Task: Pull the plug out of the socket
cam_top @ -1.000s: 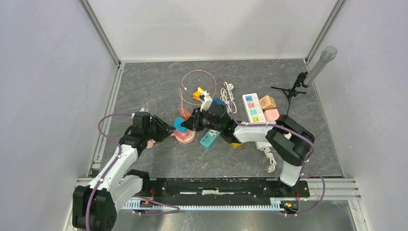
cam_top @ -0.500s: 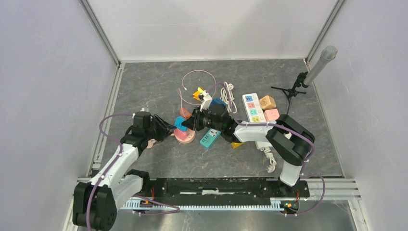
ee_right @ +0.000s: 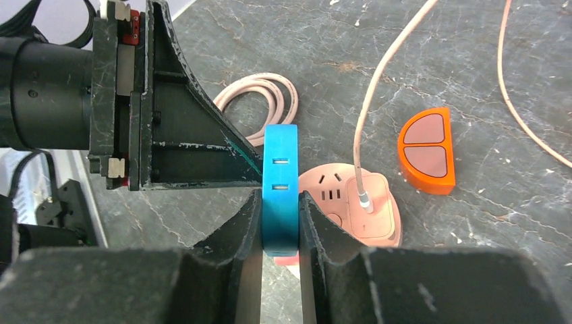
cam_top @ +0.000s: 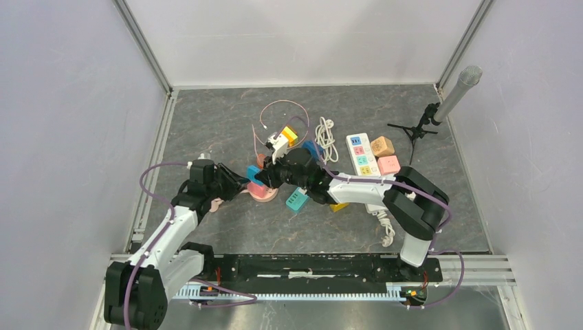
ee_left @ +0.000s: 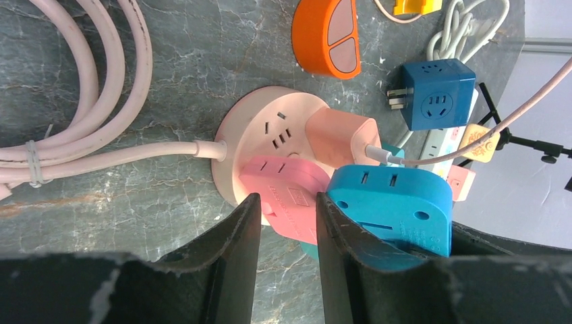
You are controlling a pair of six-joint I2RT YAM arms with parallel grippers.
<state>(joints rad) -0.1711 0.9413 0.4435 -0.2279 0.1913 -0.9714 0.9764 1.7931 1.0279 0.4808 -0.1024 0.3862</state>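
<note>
Inside the left gripper (ee_left: 286,200), the pink adapter's (ee_left: 283,179) label (ee_left: 295,198) is illegible.

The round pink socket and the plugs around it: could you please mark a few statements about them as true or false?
1. The right gripper is shut on the blue adapter. True.
2. The orange piece is plugged into the round pink socket. False: it lies on the table, apart from the socket.
3. The left gripper grips the pink adapter sitting on the socket. True.
4. The pink charger on the socket has no cable. False: a pink cable runs out of it.
</note>
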